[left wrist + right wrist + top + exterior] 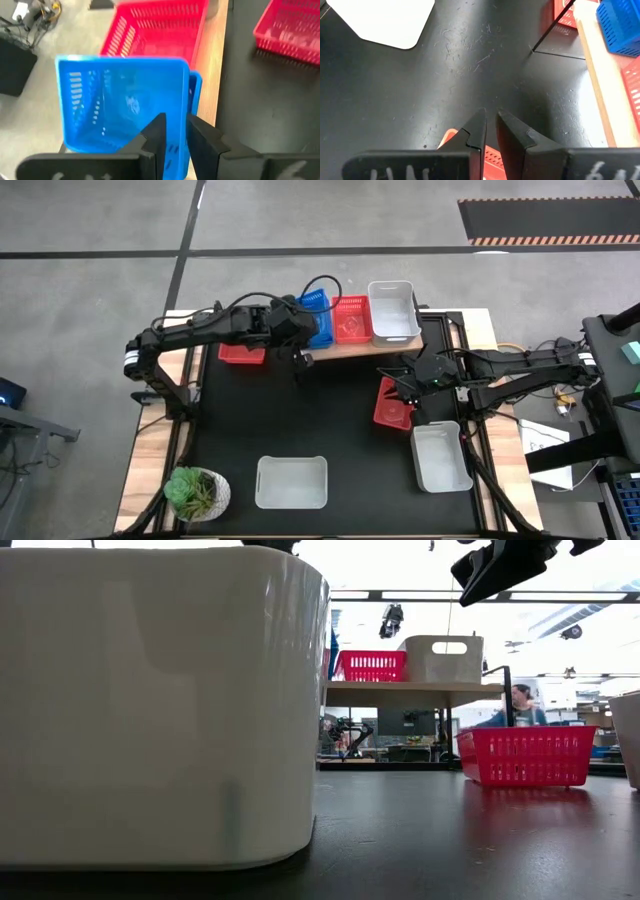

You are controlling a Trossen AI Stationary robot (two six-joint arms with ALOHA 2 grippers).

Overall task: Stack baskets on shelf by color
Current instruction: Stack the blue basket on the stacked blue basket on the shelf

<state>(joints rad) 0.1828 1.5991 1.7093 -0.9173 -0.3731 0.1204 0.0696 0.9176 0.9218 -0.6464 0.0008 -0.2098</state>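
Observation:
The light-wood shelf [385, 346] stands at the table's far middle. On it are a red basket [351, 319], a white basket [393, 310] and a blue basket [196, 86] at its left end. My left gripper [305, 322] is over that end, shut on a second, tilted blue basket [120, 100]. My right gripper [405, 378] hangs shut and empty above the far end of a red basket [392, 404] that rests on the table. Another red basket [242, 353] rests on the table left of the shelf. My left gripper [175, 132] pinches the blue basket's side wall near its rim [181, 107], one finger inside the basket and one outside. The basket is tilted and sits over the other blue basket on the shelf. Whether the two baskets touch cannot be told.
A white basket [441, 456] rests at the table's right, another [291, 482] at the near middle, filling the low view's left [160, 700]. A potted plant [195, 492] stands at the near left corner. A person [520, 700] shows in the room behind.

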